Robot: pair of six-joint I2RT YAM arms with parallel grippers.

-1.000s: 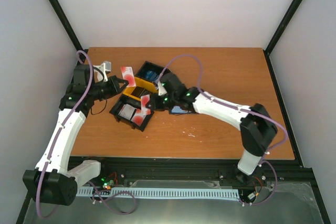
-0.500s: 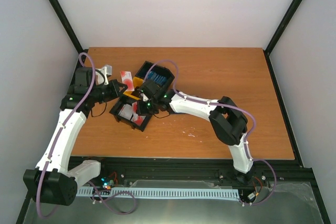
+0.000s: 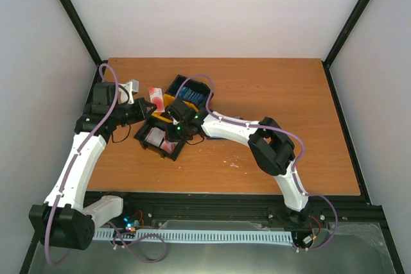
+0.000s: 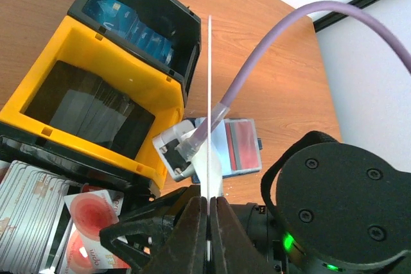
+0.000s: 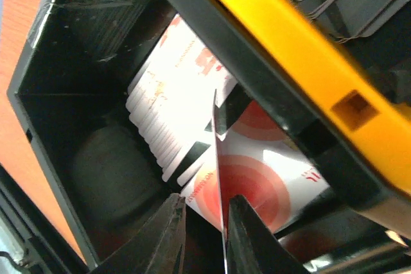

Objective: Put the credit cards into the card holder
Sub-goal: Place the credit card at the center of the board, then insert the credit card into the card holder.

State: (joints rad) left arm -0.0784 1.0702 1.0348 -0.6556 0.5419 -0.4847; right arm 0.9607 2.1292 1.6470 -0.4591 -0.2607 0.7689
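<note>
My left gripper [image 3: 146,106] [image 4: 209,200] is shut on a white credit card with a red blotch [image 3: 155,92], seen edge-on [image 4: 210,94], held upright above the black-and-yellow tray [image 3: 165,100] [image 4: 96,49]. My right gripper [image 3: 172,131] [image 5: 205,198] hangs over the tray's near compartment with its jaws parted. A card [image 5: 217,158] stands edge-on between them, against the right finger, apart from the left one. Below it lie several white-and-red cards [image 5: 192,88] [image 3: 168,147]. The card holder [image 4: 234,145] lies open on the table beyond the tray, pale blue inside, with a red card in it.
The tray's far compartment holds blue cards [image 3: 191,93] [image 4: 138,27], and the middle one dark grey cards [image 4: 96,110]. My right arm's purple cable [image 4: 257,62] and black wrist [image 4: 347,203] cross right in front of the left gripper. Bare wooden table [image 3: 276,94] stretches to the right.
My right arm came down with its card over the near compartment, and its jaws parted. The left arm and its card barely moved.
</note>
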